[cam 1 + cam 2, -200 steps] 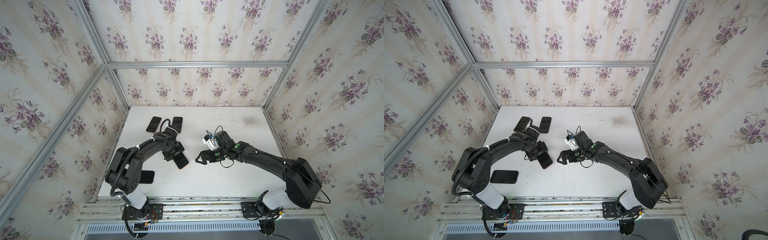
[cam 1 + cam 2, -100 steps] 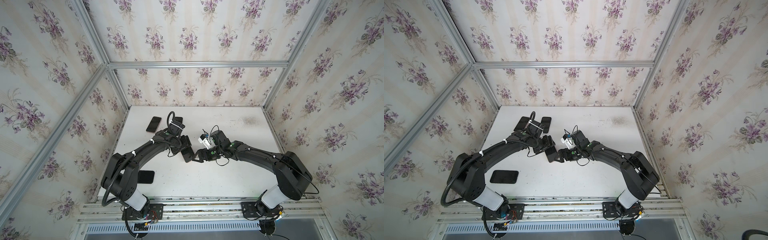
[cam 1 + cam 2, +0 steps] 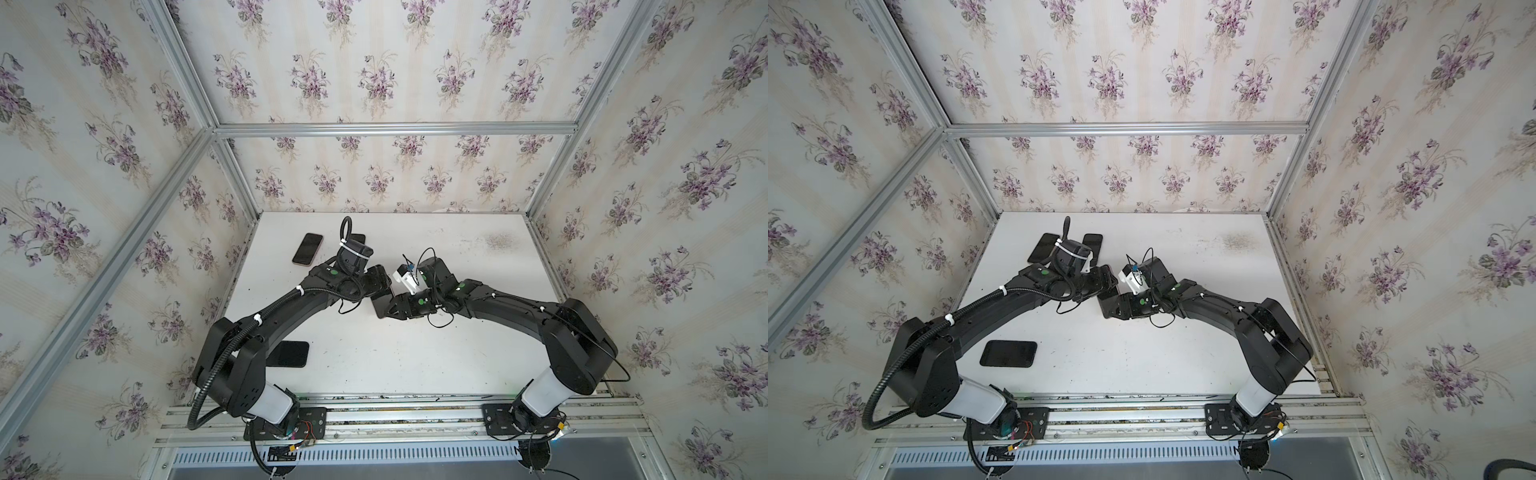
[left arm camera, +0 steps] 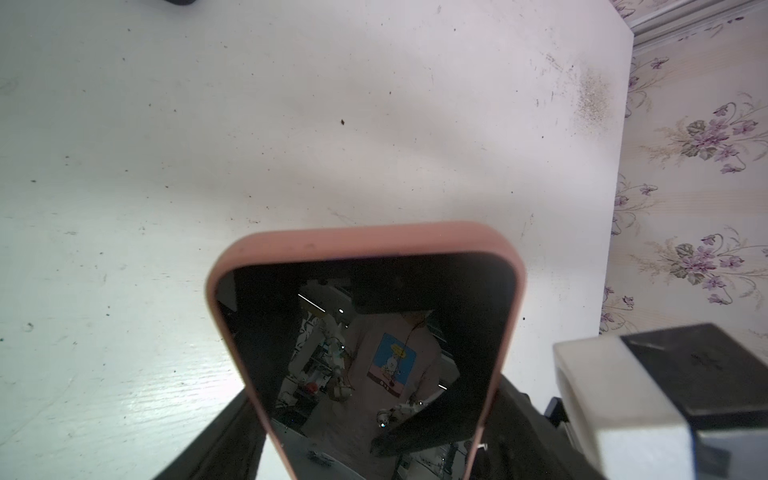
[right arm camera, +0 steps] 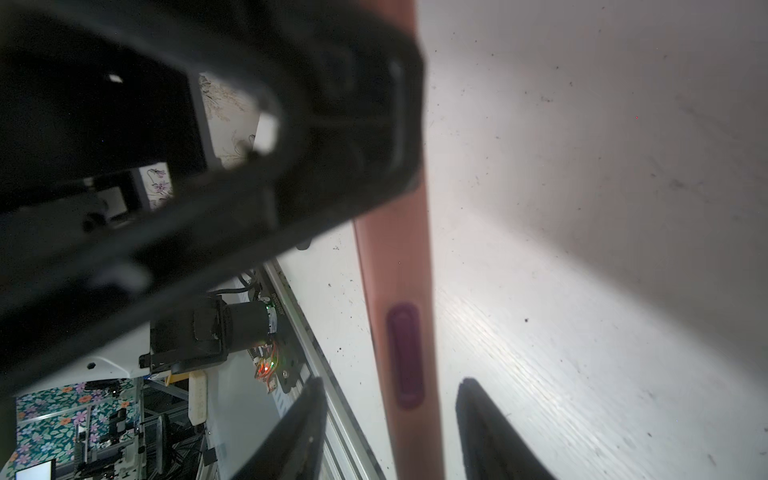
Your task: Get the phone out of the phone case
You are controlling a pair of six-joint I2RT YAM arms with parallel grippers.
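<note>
Loose phone (image 3: 307,248): lies flat on the white table (image 3: 415,361) at the far left, screen up, well apart from both arms.
Second dark phone (image 3: 1093,245): lies just beside the first, partly hidden behind the left arm's wrist camera.
Black slab (image 3: 1009,353): lies flat on the table near the left arm's base. Whether it is a phone or an empty cover cannot be told.
Left gripper (image 4: 365,436): clenched on the lower part of the pink case (image 4: 361,239), one finger on each long side, holding it off the table at the middle of the scene.
Phone (image 4: 365,332): sits inside the pink case with the dark screen facing the left wrist camera. The case rim wraps the top and both sides.
Button (image 5: 405,353): a purple oval on the case's narrow edge, seen in the right wrist view.
Right gripper (image 5: 392,384): straddles that narrow edge of the case. Its fingers (image 5: 305,419) stand on either side with a gap showing on both, so nothing is grasped.
Speckled stain (image 3: 498,241): on the table toward the far right corner, well apart from the arms.
</note>
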